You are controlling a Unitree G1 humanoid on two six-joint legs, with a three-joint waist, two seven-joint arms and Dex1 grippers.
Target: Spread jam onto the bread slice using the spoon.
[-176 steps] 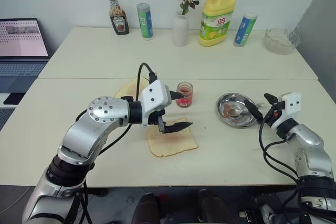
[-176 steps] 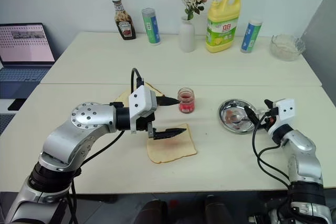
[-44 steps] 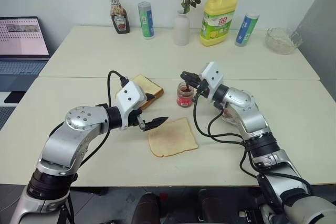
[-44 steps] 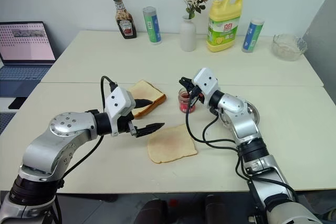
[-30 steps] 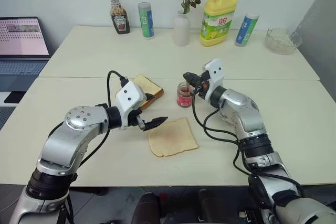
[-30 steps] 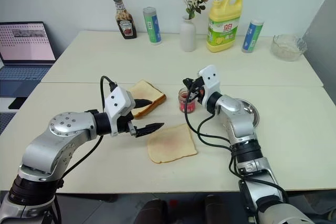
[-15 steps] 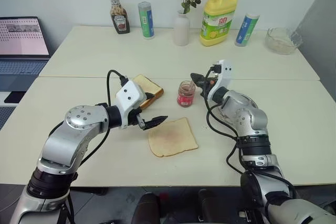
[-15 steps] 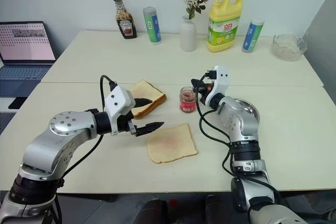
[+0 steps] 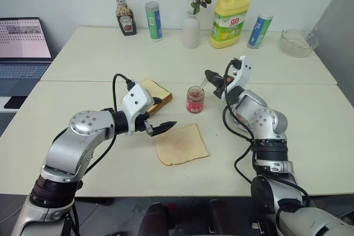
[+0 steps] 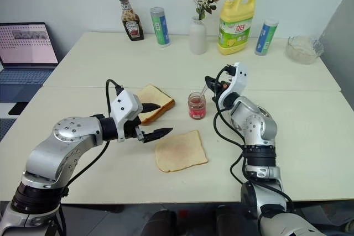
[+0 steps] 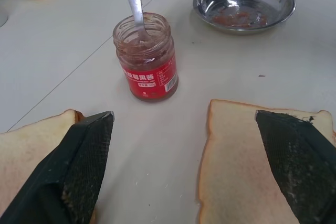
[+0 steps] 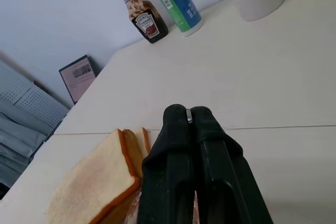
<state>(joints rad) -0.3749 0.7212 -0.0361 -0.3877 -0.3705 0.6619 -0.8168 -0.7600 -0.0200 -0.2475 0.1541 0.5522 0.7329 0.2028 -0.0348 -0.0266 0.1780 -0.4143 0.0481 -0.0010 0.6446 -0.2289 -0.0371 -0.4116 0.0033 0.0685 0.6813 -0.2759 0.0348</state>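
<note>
At the far left a laptop [image 9: 22,42] is seen on a side surface beside the table [image 9: 83,59]. Along the back of the table, from left to right, a ketchup bottle [image 9: 124,15], a green-and-blue can [image 9: 153,21], a white vase [image 9: 191,30] with dried flowers, a yellow detergent bottle [image 9: 229,17], a blue tube [image 9: 258,29] and a glass bowl [image 9: 297,42] are lined up, well apart from the work area.

Nearer the front, the left gripper [image 9: 161,119] is held low over the table with its jaws wide apart and nothing between them. Just behind it a thicker, darker-crusted slice [image 9: 155,93] is lying. The bread slice [image 9: 181,144] is found flat on the table just right of the left gripper's tips, bare of any spread.

Behind the bread slice the jam [image 11: 148,59] is seen in a small glass jar, standing upright and open. The spoon [image 11: 133,1] is stood in the jar, its bowl down in the jam and its handle slanting up to the right gripper [image 9: 211,77], whose jaws are clamped together on the handle. A steel dish [image 11: 244,3] with red smears is set to the right of the jar, partly hidden by the right arm in the head views.
</note>
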